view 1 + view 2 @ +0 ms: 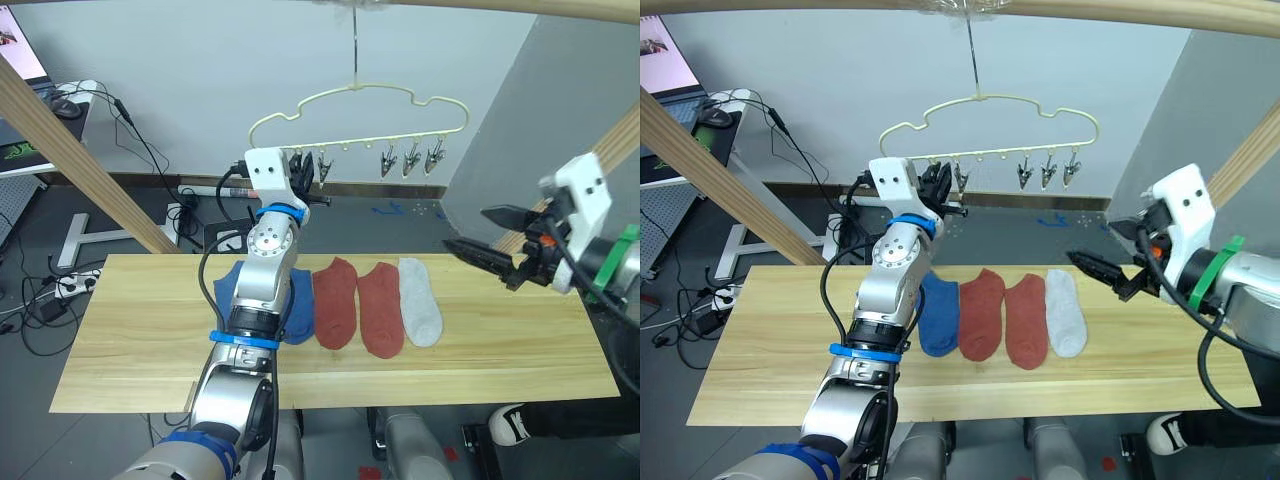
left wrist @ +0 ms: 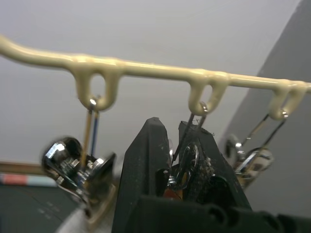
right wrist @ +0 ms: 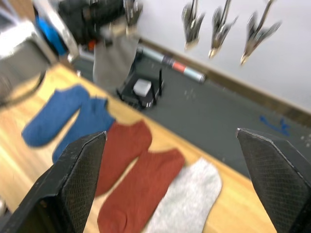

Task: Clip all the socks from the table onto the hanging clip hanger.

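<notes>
Up at the left, left gripper (image 2: 172, 128) raised to the hanger (image 1: 360, 92), fingers narrow and pinched on one clip (image 2: 187, 162). Grey cloth (image 3: 114, 60) dangling just below those fingers, likely the sixth sock, though hard to tell whether bitten by the clip. Risk here: easing off too soon and dropping that cloth to the floor, or tugging sideways and setting the hanger swinging on its hook. Well below the left fingers, on the worktop (image 1: 130, 330): blue socks (image 1: 938, 315), then red socks (image 1: 336, 300), then a grey sock (image 1: 420, 300), side by side and touching. Off to the right of that grey sock, right gripper (image 1: 465, 228) hovering above the worktop, fingers spread wide and holding nothing. Further risk: pinching two touching socks at once on the next pick.
</notes>
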Tool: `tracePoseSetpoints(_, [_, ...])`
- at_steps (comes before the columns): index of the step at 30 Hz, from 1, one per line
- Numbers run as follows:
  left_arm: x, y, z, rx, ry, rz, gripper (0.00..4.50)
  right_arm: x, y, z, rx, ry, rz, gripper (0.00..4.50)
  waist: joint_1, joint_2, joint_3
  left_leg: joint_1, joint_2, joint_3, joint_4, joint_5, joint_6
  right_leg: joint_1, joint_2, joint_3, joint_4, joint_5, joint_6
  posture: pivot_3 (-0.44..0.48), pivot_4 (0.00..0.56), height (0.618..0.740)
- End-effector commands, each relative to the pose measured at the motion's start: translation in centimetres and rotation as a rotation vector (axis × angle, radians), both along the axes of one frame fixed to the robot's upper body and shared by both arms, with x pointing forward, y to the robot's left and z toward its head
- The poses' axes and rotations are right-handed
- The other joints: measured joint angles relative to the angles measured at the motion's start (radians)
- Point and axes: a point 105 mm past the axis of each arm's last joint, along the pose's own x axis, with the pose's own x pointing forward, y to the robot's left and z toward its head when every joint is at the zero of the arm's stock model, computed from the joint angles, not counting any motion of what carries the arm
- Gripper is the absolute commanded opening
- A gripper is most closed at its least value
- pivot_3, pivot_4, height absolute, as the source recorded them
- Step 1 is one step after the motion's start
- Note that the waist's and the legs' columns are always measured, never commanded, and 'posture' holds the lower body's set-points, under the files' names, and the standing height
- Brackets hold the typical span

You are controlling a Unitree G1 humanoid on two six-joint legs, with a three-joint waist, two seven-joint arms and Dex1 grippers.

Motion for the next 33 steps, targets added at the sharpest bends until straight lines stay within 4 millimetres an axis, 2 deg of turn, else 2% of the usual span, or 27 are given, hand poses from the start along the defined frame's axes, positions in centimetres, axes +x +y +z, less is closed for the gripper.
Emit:
tracePoseSetpoints(1, [-1.1, -0.1, 2.2, -0.134, -0.003, -0.123, 0.3, 0.8, 0.1, -1.0, -0.09, 0.001, 0.028, 4.5, 0.0, 0.0, 0.0, 0.0, 0.0, 0.0, 0.0, 0.0, 0.0, 0.0, 0.0, 0.0, 0.0, 0.0, 0.0, -0.038, 0.254, 0.74])
tracePoseSetpoints(6, [-1.7, 0.1, 2.8, -0.229, 0.06, -0.203, 0.3, 2.8, 0.0, -3.6, -0.195, 0.037, 0.045, 4.5, 0.001, 0.0, 0.0, 0.0, 0.0, 0.0, 0.002, 0.0, 0.0, 0.0, 0.0, 0.0, 0.0, 0.0, 0.0, -0.026, 0.257, 0.74])
tracePoseSetpoints(9, [-2.1, -0.5, 3.4, -0.29, 0.082, -0.271, 0.3, 4.4, -0.3, -5.9, -0.298, 0.06, 0.018, 4.5, 0.001, 0.0, 0.0, 0.0, 0.0, 0.0, 0.004, 0.0, 0.0, 0.001, 0.0, 0.0, 0.0, 0.0, 0.001, -0.023, 0.258, 0.74])
tracePoseSetpoints(12, [-2.4, -0.8, 3.8, -0.317, 0.098, -0.299, 0.3, 5.4, -0.3, -7.1, -0.33, 0.076, 0.008, 4.5, 0.001, 0.0, 0.0, -0.001, 0.0, -0.001, 0.006, 0.0, 0.0, 0.001, 0.0, 0.0, 0.0, 0.001, 0.002, -0.023, 0.26, 0.74])
tracePoseSetpoints(20, [-2.3, -0.3, 4.1, -0.363, 0.126, -0.29, 0.3, 8.1, -0.1, -10.6, -0.41, 0.155, -0.033, 4.5, 0.002, 0.0, 0.0, -0.001, 0.0, -0.001, 0.009, 0.0, 0.0, 0.002, 0.0, 0.001, 0.0, 0.002, 0.002, -0.013, 0.267, 0.74])
tracePoseSetpoints(27, [-2.1, 0.3, 3.6, -0.416, 0.165, -0.255, 0.3, 10.1, 0.1, -14.2, -0.462, 0.23, -0.065, 4.5, 0.002, 0.0, 0.0, -0.001, 0.0, -0.001, 0.008, 0.0, 0.0, 0.002, 0.001, 0.001, 0.0, 0.002, 0.002, -0.001, 0.273, 0.74])
tracePoseSetpoints(33, [-2.2, 0.0, 3.6, -0.44, 0.18, -0.263, 0.3, 11.7, 0.4, -15.6, -0.475, 0.239, -0.071, 4.5, 0.002, 0.0, 0.001, -0.001, 0.0, -0.001, 0.008, 0.0, 0.0, 0.002, 0.001, 0.001, 0.0, 0.002, 0.002, 0.012, 0.278, 0.74])
